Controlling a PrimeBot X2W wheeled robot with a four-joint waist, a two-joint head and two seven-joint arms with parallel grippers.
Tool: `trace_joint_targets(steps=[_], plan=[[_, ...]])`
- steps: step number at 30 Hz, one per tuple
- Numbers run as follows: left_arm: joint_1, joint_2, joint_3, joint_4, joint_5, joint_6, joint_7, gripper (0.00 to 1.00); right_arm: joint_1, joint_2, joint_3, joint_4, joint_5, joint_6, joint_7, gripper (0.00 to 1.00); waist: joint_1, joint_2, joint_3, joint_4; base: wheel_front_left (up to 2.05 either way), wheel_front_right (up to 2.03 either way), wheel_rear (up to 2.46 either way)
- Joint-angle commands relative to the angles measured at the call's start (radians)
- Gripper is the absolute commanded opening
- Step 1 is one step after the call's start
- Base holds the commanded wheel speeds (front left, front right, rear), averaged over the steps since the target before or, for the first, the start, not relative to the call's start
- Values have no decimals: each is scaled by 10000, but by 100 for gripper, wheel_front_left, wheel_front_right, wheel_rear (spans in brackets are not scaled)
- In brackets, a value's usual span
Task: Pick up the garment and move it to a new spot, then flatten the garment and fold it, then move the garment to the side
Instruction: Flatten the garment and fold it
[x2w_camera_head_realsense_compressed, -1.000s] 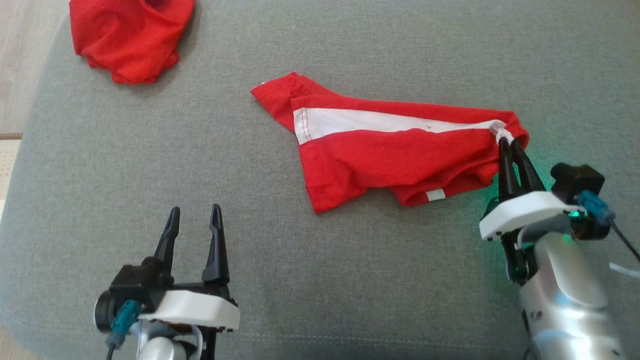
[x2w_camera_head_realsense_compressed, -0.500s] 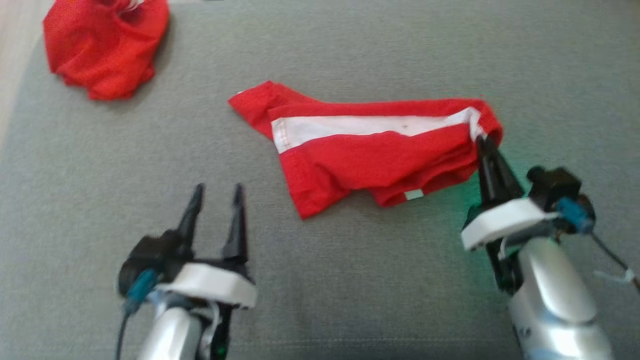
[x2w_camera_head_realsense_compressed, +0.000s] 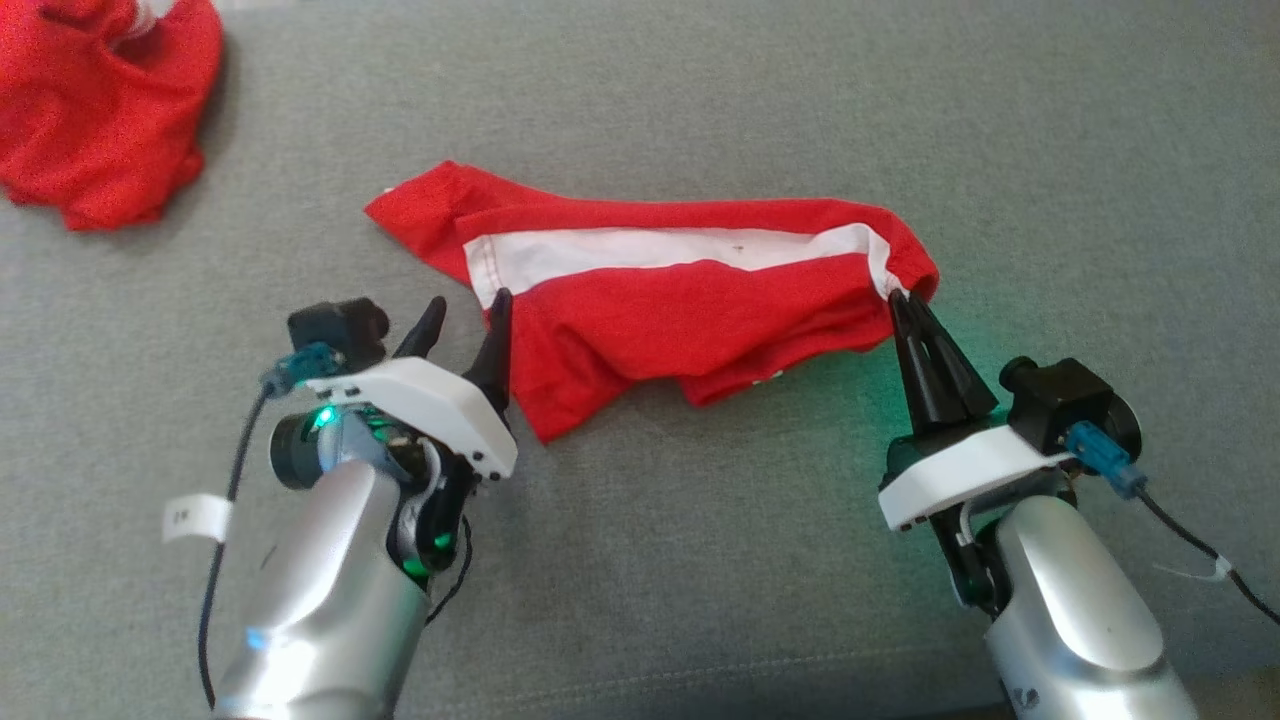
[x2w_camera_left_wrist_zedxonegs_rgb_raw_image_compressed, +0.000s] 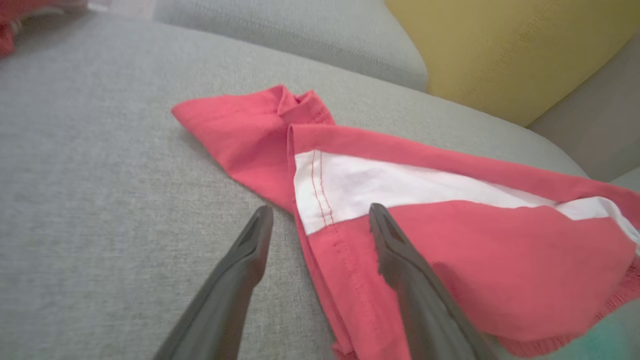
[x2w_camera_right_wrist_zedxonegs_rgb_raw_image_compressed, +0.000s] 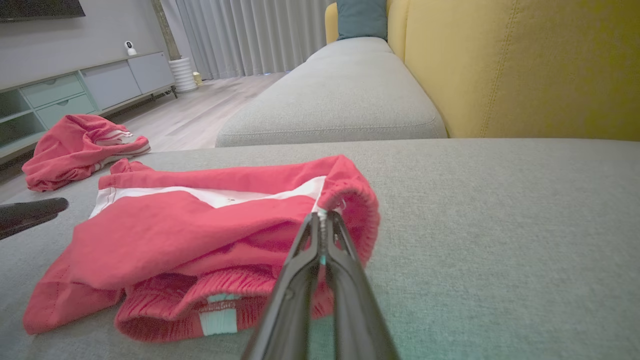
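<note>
While the right end effector (x2w_camera_head_realsense_compressed: 897, 295) clamps the garment (x2w_camera_head_realsense_compressed: 700, 320), the left end effector (x2w_camera_head_realsense_compressed: 470, 298) gapes at its hem.

No legible text. White tag (x2w_camera_head_realsense_compressed: 195, 517) beside left forearm (x2w_camera_head_realsense_compressed: 320, 600): marks too small. Label (x2w_camera_right_wrist_zedxonegs_rgb_raw_image_compressed: 218, 320) in garment (x2w_camera_head_realsense_compressed: 690, 310) waistband: blank.

Left gripper (x2w_camera_head_realsense_compressed: 470, 300) at 9 o'clock: fingers spread wide, pointing toward 1. Right gripper (x2w_camera_head_realsense_compressed: 897, 297) at 3 o'clock: fingers pressed together (pinching the garment (x2w_camera_head_realsense_compressed: 700, 320) edge), pointing toward 11.
</note>
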Motion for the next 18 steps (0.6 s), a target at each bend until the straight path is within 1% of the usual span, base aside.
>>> trace_joint_targets(steps=[1,6,10,14,18], plan=[[-372,81,382,-165,-151,-79,-19,100,-240,-24,247,-340,53,-9,-95,0,0,0,93,-82,0,0,0],[-942,81,364,639,-776,-148,-209,100,-323,-24,342,-385,111,-9,-95,0,0,0,232,-175,0,0,0],[-1187,81,225,1132,-1261,-307,-271,100,-370,-24,437,-403,192,-9,-95,0,0,0,298,-210,0,0,0],[-1362,81,-20,1383,-1818,-588,-364,100,-418,-24,542,-394,269,-9,-95,0,0,0,339,-244,0,0,0],[-1499,81,-346,1469,-2157,-732,-549,100,-442,-24,567,-360,273,-9,-95,0,0,0,350,-258,0,0,0]])
